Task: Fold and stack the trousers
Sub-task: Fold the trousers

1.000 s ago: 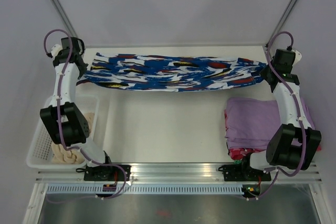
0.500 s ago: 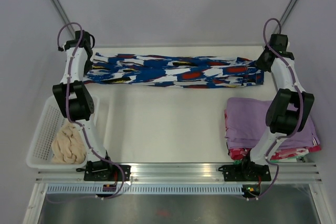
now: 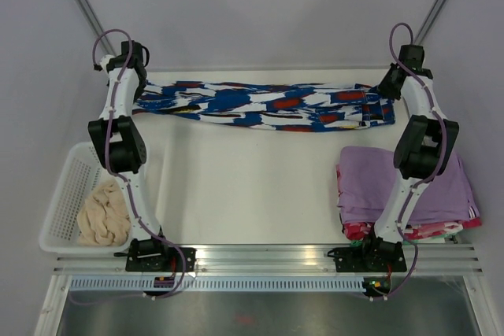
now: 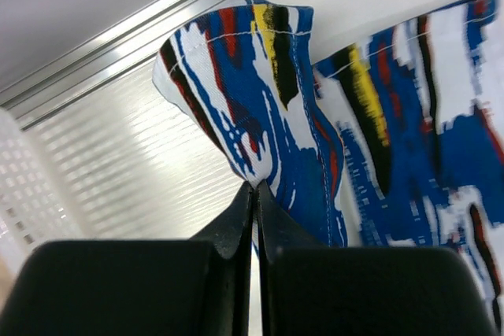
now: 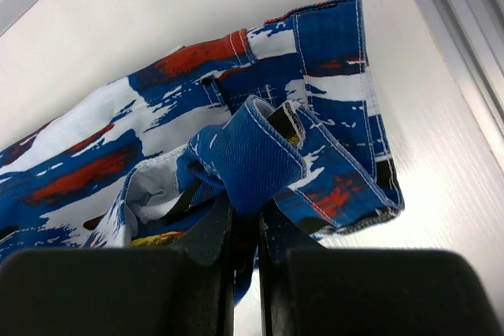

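1. Pale grey walls on three sides of a white surface. Both arms reach out to its far edge.
2. Left hand: fingers pressed together, pinching a corner of the trousers at the very tips. The pinched corner stands up above the tips, with its white hem stitching visible.
3. Right hand: fingers close together, pinching a bunched, stitched blue edge at the other end of the trousers. Loose folds spill to either side of the grip.
4. The trousers run lengthwise between the two hands along the far edge of the surface, one end by the far-left corner and the other by the far-right corner. The middle dips slightly toward the near side. Cannot tell whether the middle rests on the surface or hangs just above it.
5. A stack of lilac folded garments sits at the right edge, on the near side of the trousers' right end and apart from it. The right arm partly covers the stack.
6. A white basket sits at the left edge toward the near corner. A cream fluffy bundle lies inside it.
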### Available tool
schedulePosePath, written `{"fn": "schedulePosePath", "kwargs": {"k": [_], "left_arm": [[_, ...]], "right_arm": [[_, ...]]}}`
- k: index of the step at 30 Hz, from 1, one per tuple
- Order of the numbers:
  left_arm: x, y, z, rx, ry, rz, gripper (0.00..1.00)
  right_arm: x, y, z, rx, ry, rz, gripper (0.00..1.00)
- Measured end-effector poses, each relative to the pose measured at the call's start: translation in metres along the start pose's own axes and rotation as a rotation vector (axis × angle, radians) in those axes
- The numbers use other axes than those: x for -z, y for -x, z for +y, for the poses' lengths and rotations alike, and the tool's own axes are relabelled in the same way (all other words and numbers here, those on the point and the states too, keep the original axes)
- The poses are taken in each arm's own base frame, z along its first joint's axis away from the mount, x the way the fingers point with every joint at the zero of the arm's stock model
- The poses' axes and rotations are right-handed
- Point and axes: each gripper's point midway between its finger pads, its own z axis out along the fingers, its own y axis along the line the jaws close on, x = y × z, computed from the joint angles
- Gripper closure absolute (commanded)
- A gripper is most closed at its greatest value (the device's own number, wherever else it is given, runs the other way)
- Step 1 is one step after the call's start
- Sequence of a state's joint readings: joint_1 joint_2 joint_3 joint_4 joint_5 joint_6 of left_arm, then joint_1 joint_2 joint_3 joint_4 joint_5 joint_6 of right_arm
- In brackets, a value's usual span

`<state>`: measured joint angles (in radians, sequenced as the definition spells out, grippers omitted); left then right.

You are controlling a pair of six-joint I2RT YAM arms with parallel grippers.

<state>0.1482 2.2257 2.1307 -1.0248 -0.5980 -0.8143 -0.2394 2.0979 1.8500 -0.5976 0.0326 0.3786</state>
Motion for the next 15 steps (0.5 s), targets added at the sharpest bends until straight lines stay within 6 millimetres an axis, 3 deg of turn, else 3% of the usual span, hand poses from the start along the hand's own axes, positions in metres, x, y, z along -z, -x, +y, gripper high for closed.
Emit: {"fn": "schedulePosePath", "kwargs": {"k": [6, 15], "left_arm": [[-0.009, 0.009, -0.029, 0.061, -0.051, -0.025, 0.98], [-0.038, -0.012, -0.041, 0.082, -0.029, 0.01, 0.97]], "right_arm": [[-0.025, -0.005, 0.001, -0.009, 0.002, 0.02, 0.9], [-0.057, 0.011, 0.016, -0.035, 0.058, -0.02, 0.9]]}}
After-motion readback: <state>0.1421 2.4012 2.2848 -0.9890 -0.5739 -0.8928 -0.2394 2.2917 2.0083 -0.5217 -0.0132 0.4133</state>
